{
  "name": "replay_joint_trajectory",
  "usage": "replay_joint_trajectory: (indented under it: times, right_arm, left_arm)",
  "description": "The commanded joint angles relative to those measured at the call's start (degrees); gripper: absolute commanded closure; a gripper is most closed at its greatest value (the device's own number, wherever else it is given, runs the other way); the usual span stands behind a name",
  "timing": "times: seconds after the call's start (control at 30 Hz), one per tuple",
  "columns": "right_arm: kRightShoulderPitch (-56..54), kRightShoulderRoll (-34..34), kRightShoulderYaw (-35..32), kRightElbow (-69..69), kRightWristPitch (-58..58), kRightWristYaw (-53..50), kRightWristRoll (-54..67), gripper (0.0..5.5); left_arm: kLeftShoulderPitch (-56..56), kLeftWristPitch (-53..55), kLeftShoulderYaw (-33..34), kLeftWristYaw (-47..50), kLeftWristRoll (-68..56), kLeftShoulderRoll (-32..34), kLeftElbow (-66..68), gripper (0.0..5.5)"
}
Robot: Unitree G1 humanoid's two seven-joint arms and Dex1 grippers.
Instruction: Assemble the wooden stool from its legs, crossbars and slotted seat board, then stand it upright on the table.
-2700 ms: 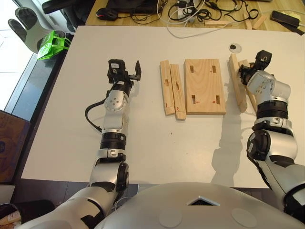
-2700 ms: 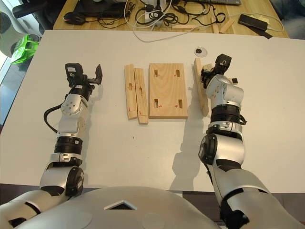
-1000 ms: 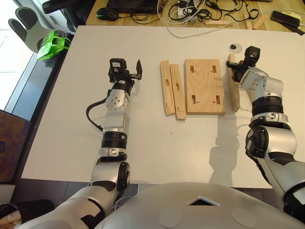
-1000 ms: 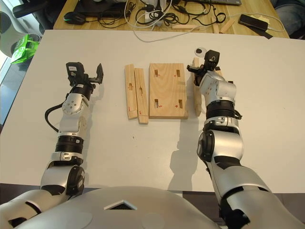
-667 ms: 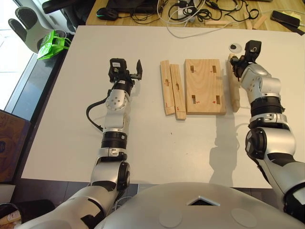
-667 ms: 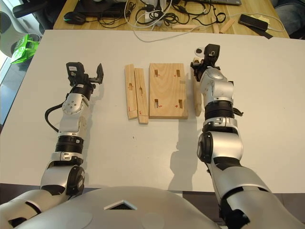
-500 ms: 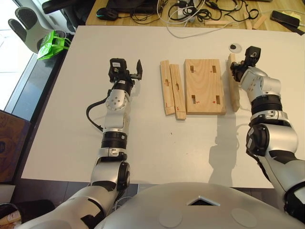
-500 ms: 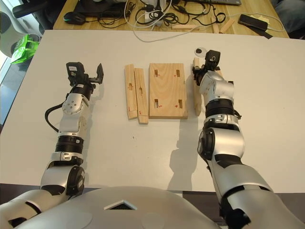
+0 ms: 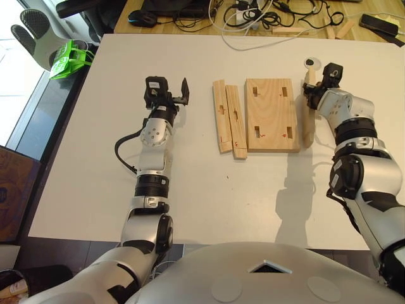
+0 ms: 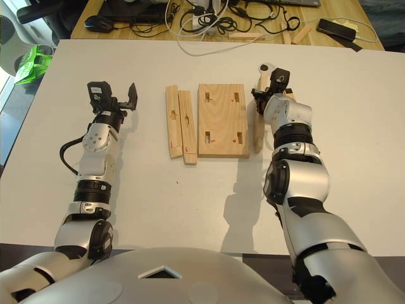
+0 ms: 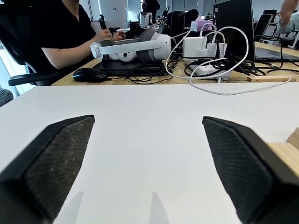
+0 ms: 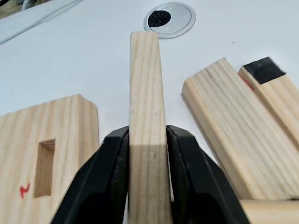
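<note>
White table (image 9: 95,158); right end effector (image 12: 147,142) tight around wooden bar (image 12: 145,84); left end effector (image 11: 147,135) wide

A mouse (image 11: 89,74), a white headset (image 11: 133,48) and tangled cables (image 10: 218,19) lie together.

Open-plan office here, doubling as a robotics lab: a white worktop (image 9: 95,126) with a cable grommet (image 12: 169,19) meets a wooden desk (image 11: 177,79) strewn with cables (image 9: 253,16), chargers (image 11: 205,46), a mouse (image 11: 90,74) and a VR headset (image 11: 131,46). A person (image 11: 51,32) sits there by a dark screen (image 11: 233,18), with perforated-back office chairs (image 9: 31,22) off to the left and more desks behind.
</note>
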Motion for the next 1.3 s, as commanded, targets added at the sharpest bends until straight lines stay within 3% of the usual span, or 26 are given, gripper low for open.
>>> replay_joint_trajectory:
  times: [0.03,0.27,0.4,0.53,1.13,1.3]
  right_arm:
    - [3.6,0.6,4.3,-11.3,-2.8,-0.9,-3.2,4.46]
    - [9.4,-1.4,19.9,-30.1,-9.7,5.3,-14.3,4.47]
    - [9.5,-5.6,30.3,-30.6,-22.2,9.6,-24.4,4.47]
    - [8.2,-7.6,35.1,-28.4,-32.1,7.8,-31.7,4.47]
    - [8.8,-4.3,40.3,-29.9,-42.0,8.0,-40.3,4.48]
    - [9.2,-4.2,40.8,-29.7,-42.7,8.6,-41.4,4.48]
  left_arm:
    - [-2.2,4.6,1.6,0.8,-2.5,-0.7,-4.4,1.22]
    - [-14.0,21.0,3.7,0.3,-11.3,-2.0,-12.8,1.22]
    - [-18.8,40.2,7.5,-1.4,-26.5,-4.8,-17.5,1.22]
    - [-19.2,51.7,12.9,4.8,-40.9,-12.2,-22.8,1.22]
    - [-15.9,49.6,11.5,14.8,-40.9,-15.9,-26.0,1.22]
    - [-15.9,49.1,11.0,15.7,-41.6,-16.0,-26.5,2.03]
